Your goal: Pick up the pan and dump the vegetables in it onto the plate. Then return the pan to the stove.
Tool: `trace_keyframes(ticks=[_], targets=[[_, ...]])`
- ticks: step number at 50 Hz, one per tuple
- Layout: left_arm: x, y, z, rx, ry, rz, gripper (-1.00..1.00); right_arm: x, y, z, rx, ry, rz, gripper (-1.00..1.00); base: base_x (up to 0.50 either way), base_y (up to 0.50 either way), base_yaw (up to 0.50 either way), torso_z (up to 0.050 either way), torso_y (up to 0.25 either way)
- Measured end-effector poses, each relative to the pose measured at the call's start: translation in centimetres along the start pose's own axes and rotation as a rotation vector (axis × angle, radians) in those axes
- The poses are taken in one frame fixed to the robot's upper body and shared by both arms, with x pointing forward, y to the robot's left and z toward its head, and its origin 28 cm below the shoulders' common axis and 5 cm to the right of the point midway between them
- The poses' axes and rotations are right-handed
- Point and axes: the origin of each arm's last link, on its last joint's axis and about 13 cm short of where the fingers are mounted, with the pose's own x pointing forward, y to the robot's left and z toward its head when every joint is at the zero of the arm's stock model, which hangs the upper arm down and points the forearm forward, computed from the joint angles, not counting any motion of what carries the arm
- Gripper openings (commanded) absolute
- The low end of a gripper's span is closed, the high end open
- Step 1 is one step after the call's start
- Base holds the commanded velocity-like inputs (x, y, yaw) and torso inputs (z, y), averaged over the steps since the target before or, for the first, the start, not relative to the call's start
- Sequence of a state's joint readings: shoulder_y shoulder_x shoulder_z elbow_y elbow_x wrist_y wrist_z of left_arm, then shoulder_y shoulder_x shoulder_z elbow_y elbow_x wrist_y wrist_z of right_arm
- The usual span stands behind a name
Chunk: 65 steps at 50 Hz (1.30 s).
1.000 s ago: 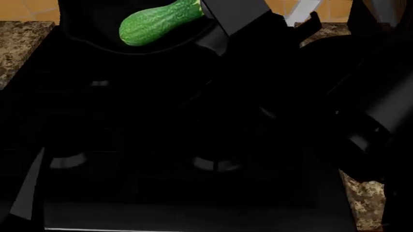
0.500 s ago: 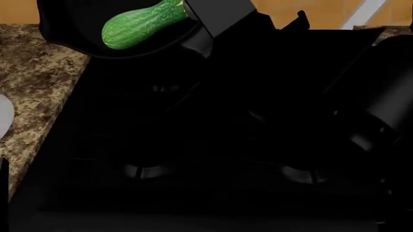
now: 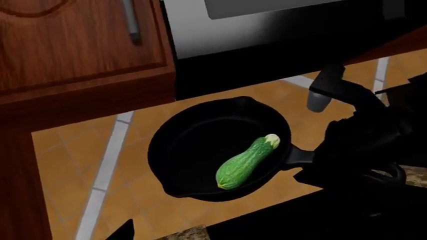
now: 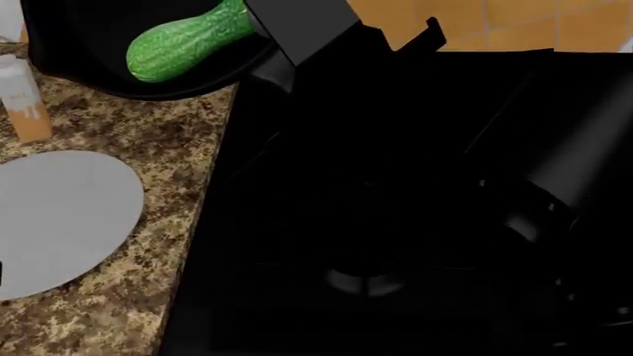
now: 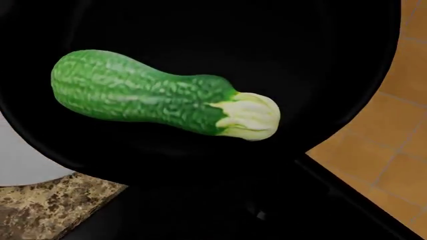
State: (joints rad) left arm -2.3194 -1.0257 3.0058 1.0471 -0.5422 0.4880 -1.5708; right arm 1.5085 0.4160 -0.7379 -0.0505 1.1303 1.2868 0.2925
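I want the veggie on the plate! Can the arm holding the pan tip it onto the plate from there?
Probably not yet. The pan with the zucchini hangs over the counter beyond the plate, not above it. Nothing seems to block the way.

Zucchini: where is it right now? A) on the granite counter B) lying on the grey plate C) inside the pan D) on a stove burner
C: the zucchini lies inside the pan, which is held in the air; the plate on the counter is bare.

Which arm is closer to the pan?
Right. Its tool holds the pan by the handle; the left arm is well away, its camera seeing the whole pan.
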Motion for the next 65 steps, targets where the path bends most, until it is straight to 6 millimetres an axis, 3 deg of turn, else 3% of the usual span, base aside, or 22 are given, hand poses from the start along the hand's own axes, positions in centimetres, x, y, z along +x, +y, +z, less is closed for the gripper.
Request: trace_keyframes(ticks=[21,41,65], targets=[[-0.2,-0.1,-0.1,-0.011,0.006,-0.020,1.00,0.6,0.1,-0.5,-0.019,-0.004,-0.027,-1.00,0.08,0.50,0.00,0.000,0.002],[-0.5,-0.2,-0.4,-0.030,0.017,-0.010,1.00,1.6,-0.1,-1.7,-0.177,0.026,-0.203,-1.00,0.00,0.00,0.00,0.001,0.002],[-0.7,-0.2,-0.7,-0.042,0.026,0.008,1.00,3.5,-0.2,-3.7,-0.236,0.056,-0.342,-1.00,0.00,0.00,0.00,0.000,0.002]])
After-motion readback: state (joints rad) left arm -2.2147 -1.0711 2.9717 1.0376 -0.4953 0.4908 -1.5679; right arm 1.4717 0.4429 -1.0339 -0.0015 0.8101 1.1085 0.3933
